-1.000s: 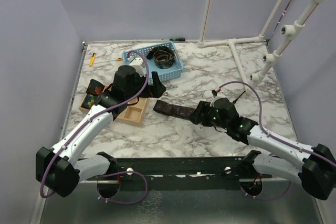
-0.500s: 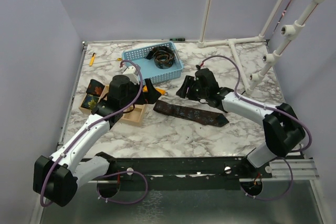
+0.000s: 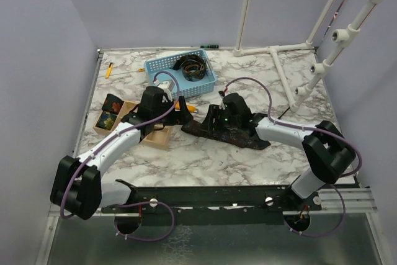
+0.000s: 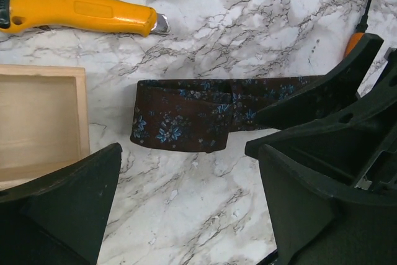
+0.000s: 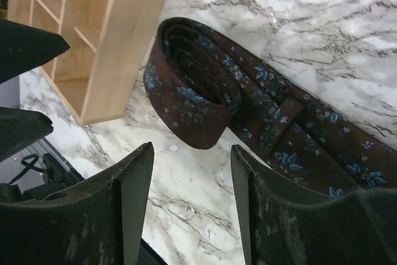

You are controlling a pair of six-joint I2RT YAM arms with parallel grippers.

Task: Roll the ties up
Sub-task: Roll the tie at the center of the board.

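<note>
A dark brown tie (image 3: 248,140) with small blue flowers lies flat in the middle of the table. Its left end is folded into a loose loop (image 5: 198,85), which also shows in the left wrist view (image 4: 180,116). My left gripper (image 3: 180,112) is open and empty just left of that end (image 4: 186,203). My right gripper (image 3: 208,121) is open and empty over the same end (image 5: 192,172), not touching it. Another tie (image 3: 193,66) lies coiled in the blue basket (image 3: 162,64). Rolled ties (image 3: 111,101) sit in the wooden box (image 3: 158,136).
A yellow utility knife (image 4: 80,10) lies just behind the tie's end, beside the wooden box (image 4: 37,116). A white pipe frame (image 3: 279,48) stands at the back right. A small yellow thing (image 3: 108,71) lies at the far left.
My right arm has swung from the middle of the tie, round behind it, to its left end. My left gripper has come down near that end. The tie now shows at both ends.
</note>
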